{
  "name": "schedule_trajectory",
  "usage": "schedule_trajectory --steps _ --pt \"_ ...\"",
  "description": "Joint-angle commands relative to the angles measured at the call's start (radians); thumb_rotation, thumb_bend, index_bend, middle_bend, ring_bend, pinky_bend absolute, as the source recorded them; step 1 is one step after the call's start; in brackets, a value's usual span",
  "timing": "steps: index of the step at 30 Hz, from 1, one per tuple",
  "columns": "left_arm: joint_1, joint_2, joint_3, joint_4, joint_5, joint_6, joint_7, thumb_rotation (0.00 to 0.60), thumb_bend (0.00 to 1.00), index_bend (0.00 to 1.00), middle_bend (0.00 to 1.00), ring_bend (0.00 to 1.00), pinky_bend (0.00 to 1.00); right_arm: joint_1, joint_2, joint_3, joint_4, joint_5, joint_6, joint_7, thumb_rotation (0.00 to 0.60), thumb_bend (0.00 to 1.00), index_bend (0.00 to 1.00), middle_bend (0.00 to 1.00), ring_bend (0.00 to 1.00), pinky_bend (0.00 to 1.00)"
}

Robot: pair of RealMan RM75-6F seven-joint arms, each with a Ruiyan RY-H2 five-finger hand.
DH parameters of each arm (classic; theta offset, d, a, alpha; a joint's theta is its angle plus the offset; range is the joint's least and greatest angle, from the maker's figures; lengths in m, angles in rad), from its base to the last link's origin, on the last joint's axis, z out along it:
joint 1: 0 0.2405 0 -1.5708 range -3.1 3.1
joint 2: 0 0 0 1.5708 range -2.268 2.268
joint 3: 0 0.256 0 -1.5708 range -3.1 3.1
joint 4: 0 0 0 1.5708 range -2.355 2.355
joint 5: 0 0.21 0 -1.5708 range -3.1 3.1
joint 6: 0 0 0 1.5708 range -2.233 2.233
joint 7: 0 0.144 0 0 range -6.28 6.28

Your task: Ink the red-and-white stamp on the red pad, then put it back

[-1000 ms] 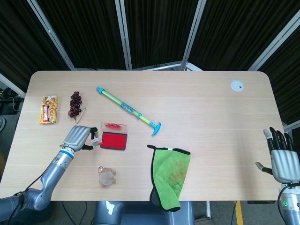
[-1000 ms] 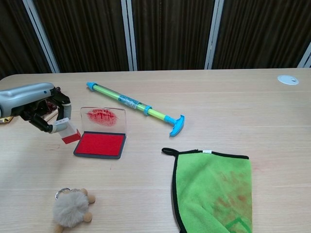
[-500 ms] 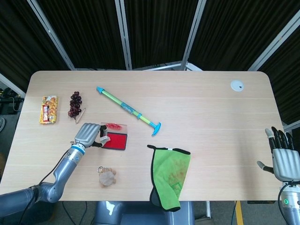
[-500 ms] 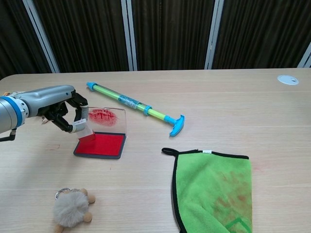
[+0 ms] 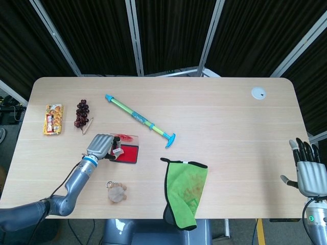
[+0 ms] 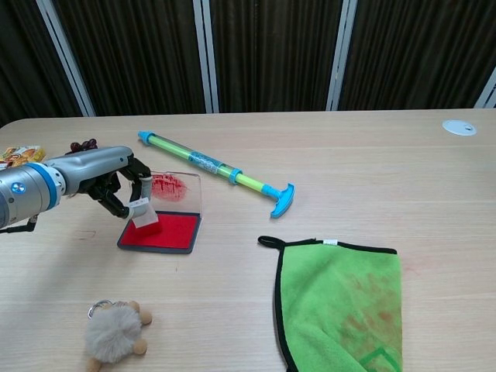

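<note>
My left hand (image 5: pixel 102 146) (image 6: pixel 116 177) grips the red-and-white stamp (image 6: pixel 145 215) (image 5: pixel 118 152), whose red end rests on the left part of the red ink pad (image 6: pixel 172 230) (image 5: pixel 130 154). The pad's clear lid (image 6: pixel 172 191) stands upright behind it, smeared with red ink. At the table's right edge my right hand (image 5: pixel 308 170) shows only in the head view, fingers spread, holding nothing.
A blue-and-green water pump toy (image 5: pixel 139 120) (image 6: pixel 221 172) lies behind the pad. A green cloth (image 5: pixel 185 190) (image 6: pixel 341 299) hangs over the front edge. A furry keychain (image 5: pixel 116 192) (image 6: pixel 113 333) sits in front of the pad. Grapes (image 5: pixel 82 113) and a snack pack (image 5: pixel 53 119) lie far left.
My left hand has carried the stamp to the right, from beside the pad's left edge onto the red pad surface. The right hand has stayed put.
</note>
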Motion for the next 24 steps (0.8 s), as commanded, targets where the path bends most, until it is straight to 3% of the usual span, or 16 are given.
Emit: schedule_trajectory --steps 1,16,24 --pt "-0.004 -0.011 0.005 0.021 -0.007 -0.008 -0.005 0.6 0.45 0.59 0.58 0.93 0.94 0.001 -0.001 0.0 0.001 0.001 -0.002 0.0 0.6 0.0 0.0 0.0 0.0 0.0" --pt "-0.007 -0.034 0.016 0.061 -0.002 -0.015 -0.031 0.6 0.45 0.6 0.58 0.93 0.94 0.001 0.0 -0.002 -0.002 0.003 -0.003 -0.001 0.6 0.0 0.0 0.0 0.0 0.0" --pt "0.004 0.013 0.002 0.0 0.015 0.012 -0.057 0.6 0.45 0.6 0.58 0.93 0.94 -0.001 0.003 -0.003 -0.005 0.001 -0.001 0.004 0.6 0.0 0.0 0.0 0.0 0.0"
